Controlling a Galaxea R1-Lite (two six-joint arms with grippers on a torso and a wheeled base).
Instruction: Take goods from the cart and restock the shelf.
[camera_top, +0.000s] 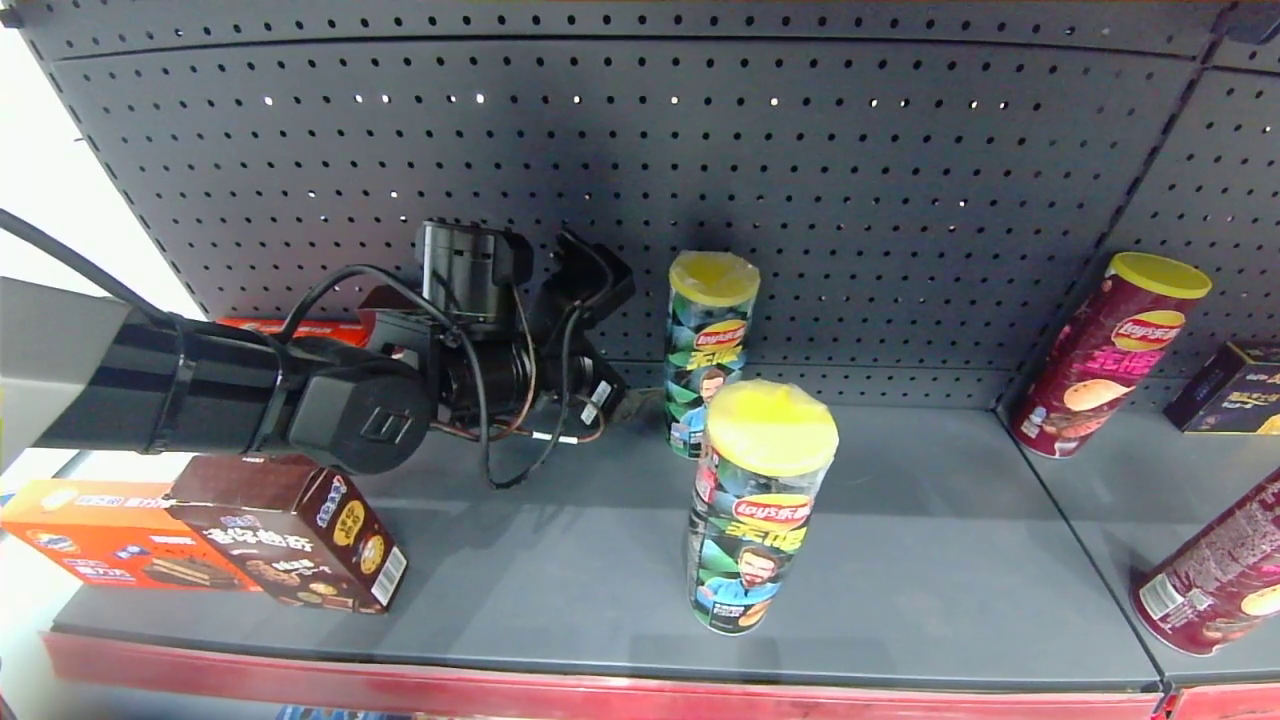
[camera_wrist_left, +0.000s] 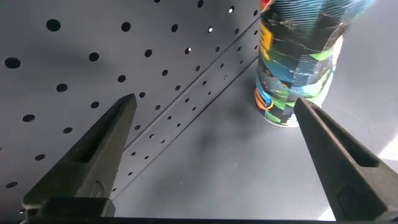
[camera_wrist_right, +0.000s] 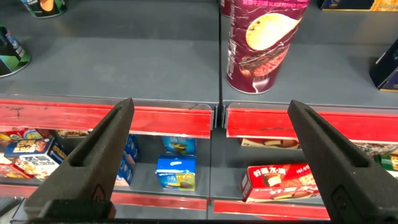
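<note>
Rear green can: chip tube w/ yellow lid, standing on the grey shelf, base close to the perforated back panel.
Long axis: upright, lid on top, no lean that I can make out.
L gripper: at the end of the black arm reaching in from the robot's left, near the back panel. Fingers spread wide, holding nothing.
Key relation: the rear green can sits to the robot's right of the L gripper, just beyond the fingertips. In the L wrist view the can is past the tips and off-centre, nearer one finger than the other, and the gap btwn the fingers shows bare shelf and panel. No contact visible.
Nearer arm: L, by far.
R gripper: fingers apart, empty, held out in front of the shelf's red front edge, facing a dark red can.
Front green can: a twin tube stands nearer the shelf front, apart from the rear one.
Other goods: brown box and orange box lie under the L arm at the shelf's left end.
Judgement: the can looks set down already. If the L arm pulls back, it should go straight out along its own line, since a sideways drift to the right could tip the tall tube.
</note>
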